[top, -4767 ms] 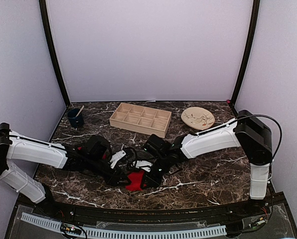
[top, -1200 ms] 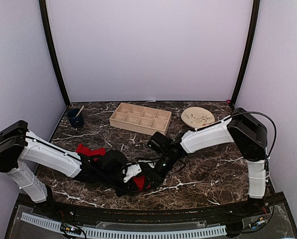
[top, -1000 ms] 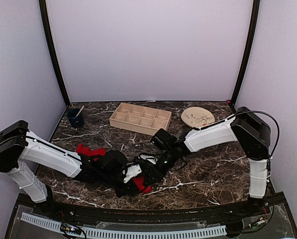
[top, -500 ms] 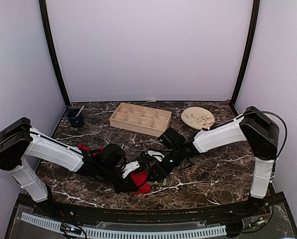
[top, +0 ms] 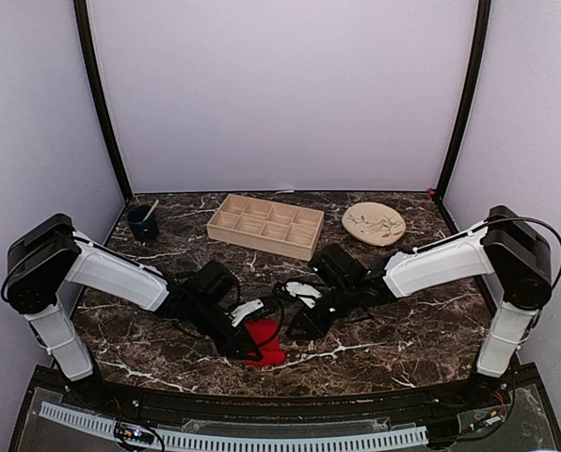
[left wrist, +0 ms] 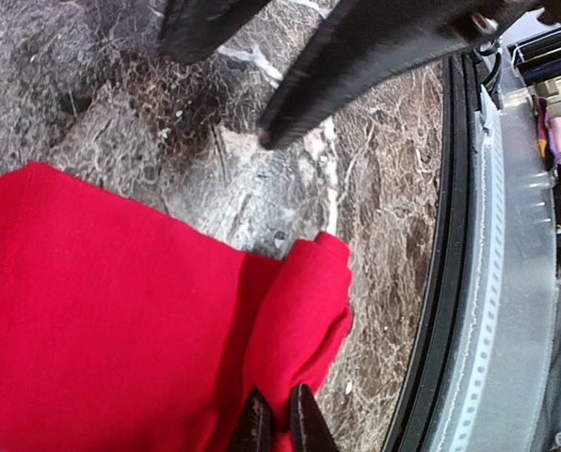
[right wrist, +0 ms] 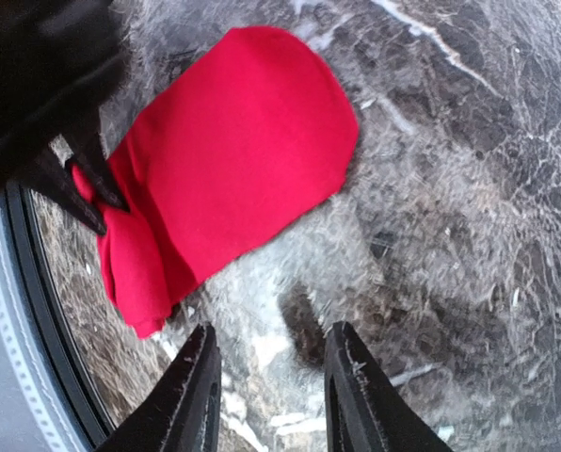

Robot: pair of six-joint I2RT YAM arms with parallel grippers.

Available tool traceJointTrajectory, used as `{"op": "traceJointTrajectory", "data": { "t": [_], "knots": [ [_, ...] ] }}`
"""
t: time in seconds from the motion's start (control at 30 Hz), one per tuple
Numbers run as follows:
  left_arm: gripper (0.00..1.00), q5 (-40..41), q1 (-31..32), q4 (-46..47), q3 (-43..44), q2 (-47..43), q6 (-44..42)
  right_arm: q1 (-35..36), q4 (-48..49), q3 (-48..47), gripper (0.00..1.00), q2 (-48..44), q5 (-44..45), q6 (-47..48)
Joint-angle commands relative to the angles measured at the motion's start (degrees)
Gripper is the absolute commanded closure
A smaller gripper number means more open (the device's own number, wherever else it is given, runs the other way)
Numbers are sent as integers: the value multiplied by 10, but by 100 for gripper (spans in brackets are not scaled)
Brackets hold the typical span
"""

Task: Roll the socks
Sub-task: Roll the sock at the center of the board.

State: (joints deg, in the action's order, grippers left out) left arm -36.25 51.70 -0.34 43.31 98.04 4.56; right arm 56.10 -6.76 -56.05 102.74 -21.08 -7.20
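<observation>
Near edge, left to right, you have: left gripper (left wrist: 279, 426), jaws pinched on the folded rim of the red sock (top: 262, 344), probably anchoring the fold so a roll can start; the sock's remainder lying flat on the marble table (top: 393, 341); right gripper (right wrist: 273, 391), jaws spread and empty, hovering just beside it, likely to assist.

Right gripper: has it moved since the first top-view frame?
Yes. The right gripper has backed off to the right. Its body lay below the wooden tray's right half; now it sits past the tray's right corner, clear of the sock.
</observation>
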Motion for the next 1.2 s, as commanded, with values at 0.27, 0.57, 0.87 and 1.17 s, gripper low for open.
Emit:
{"op": "traceJointTrajectory", "data": {
  "t": [0.27,0.57,0.87,1.17],
  "knots": [
    [100,-122,-41,-92,21,68,0,69,60,54,68,-71,113,48],
    [100,-156,-65,-117,40,99,-13,118,50,45,67,-69,122,73],
    [100,-170,-74,-136,52,125,-27,153,34,22,65,-48,134,91],
    [100,-173,-75,-142,51,131,-34,163,17,-10,61,-14,140,111]
  ]
}}
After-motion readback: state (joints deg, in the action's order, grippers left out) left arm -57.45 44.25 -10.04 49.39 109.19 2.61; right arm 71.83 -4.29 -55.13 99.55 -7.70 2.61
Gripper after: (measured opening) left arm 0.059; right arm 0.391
